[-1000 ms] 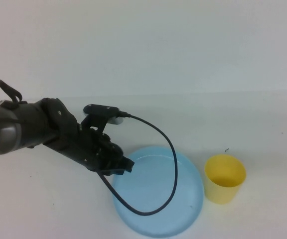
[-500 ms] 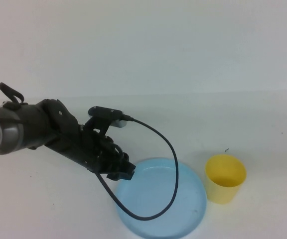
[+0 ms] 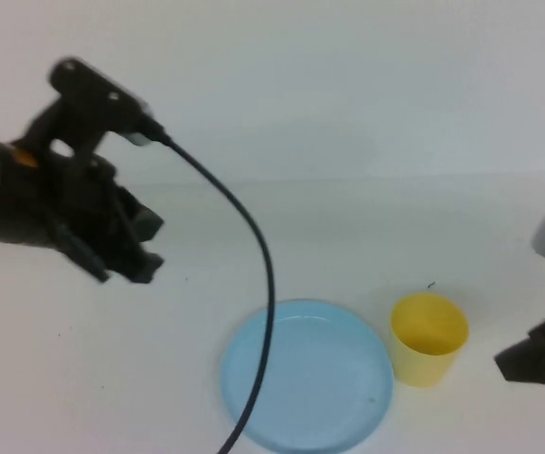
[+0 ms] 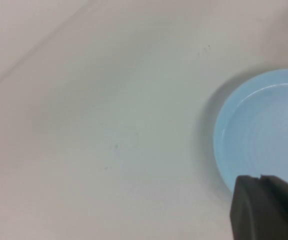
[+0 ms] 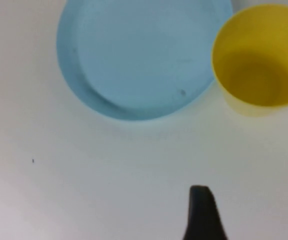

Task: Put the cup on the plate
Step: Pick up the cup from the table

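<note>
The yellow cup (image 3: pixel 429 336) stands upright on the table, just right of the light blue plate (image 3: pixel 306 374), close to its rim or touching it. The plate is bare. My left gripper (image 3: pixel 126 267) is shut and empty, raised above the table well to the left of the plate; the left wrist view shows its closed tips (image 4: pixel 258 178) near the plate's edge (image 4: pixel 264 130). My right gripper (image 3: pixel 526 364) sits at the right edge, right of the cup and apart from it. The right wrist view shows one finger (image 5: pixel 200 210), the cup (image 5: pixel 259 65) and the plate (image 5: pixel 139 55).
A black cable (image 3: pixel 268 312) hangs from the left wrist and loops down across the plate's left part. The white table (image 3: pixel 367 236) meets a white wall behind.
My left gripper has lifted off the plate's left edge and pulled back up and to the left. My right gripper has come into view at the right edge.
</note>
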